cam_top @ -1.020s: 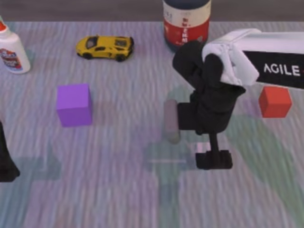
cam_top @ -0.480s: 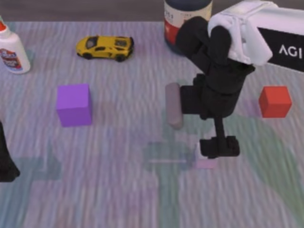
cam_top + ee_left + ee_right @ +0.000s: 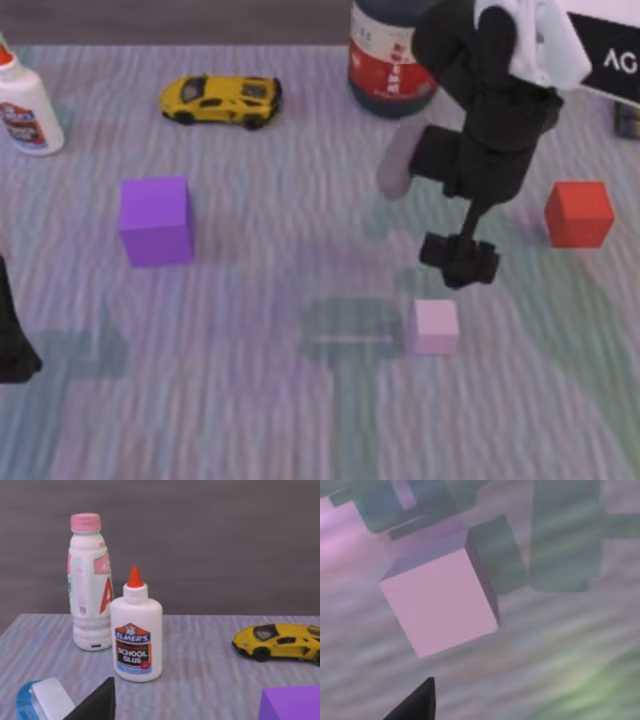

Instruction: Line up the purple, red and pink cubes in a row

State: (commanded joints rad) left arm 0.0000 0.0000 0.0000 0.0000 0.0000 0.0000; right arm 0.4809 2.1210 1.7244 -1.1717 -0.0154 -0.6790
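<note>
Hovering just above and behind the pink cube (image 3: pixel 436 326), the right gripper (image 3: pixel 459 262) held nothing; how far its fingers stood apart I cannot tell. The pink cube sat alone on the table (image 3: pixel 250 400), touching nothing. The red cube (image 3: pixel 578 213) was to the right of the pink cube and farther back. The purple cube (image 3: pixel 155 220) was well to its left. The left gripper (image 3: pixel 12 345) was parked far left of it, a fingertip visible.

Pink cube (image 3: pixel 436 326) btwn other cubes
</note>
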